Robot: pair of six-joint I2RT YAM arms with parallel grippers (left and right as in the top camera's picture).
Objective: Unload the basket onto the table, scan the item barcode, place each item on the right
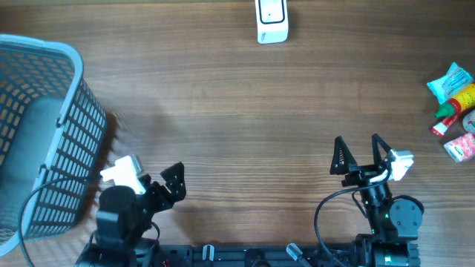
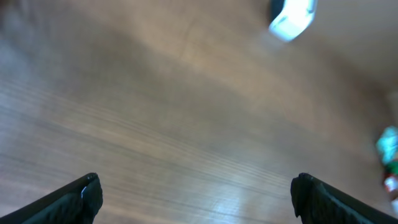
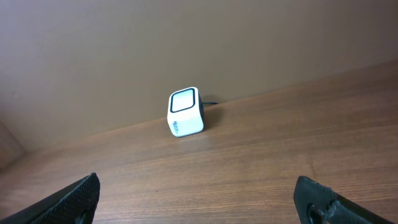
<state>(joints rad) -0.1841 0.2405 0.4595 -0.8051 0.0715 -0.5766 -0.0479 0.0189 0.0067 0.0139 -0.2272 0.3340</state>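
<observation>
A white barcode scanner [image 1: 272,21] stands at the far edge of the table; the right wrist view shows it [image 3: 185,112] with its dark window facing me, and it is a blur [image 2: 292,17] in the left wrist view. The items lie at the right edge: a teal packet [image 1: 450,81], a red and yellow bottle [image 1: 456,107] and a pink and white pack [image 1: 462,145]. My right gripper [image 1: 360,152] [image 3: 196,196] is open over bare wood near the front, left of the items. My left gripper [image 1: 152,180] [image 2: 196,193] is open and empty at the front left.
A tall grey-blue mesh basket [image 1: 70,111] stands at the left edge, close to my left arm. The table top [image 1: 237,111] is brown wood. A brown wall [image 3: 186,43] rises behind the scanner.
</observation>
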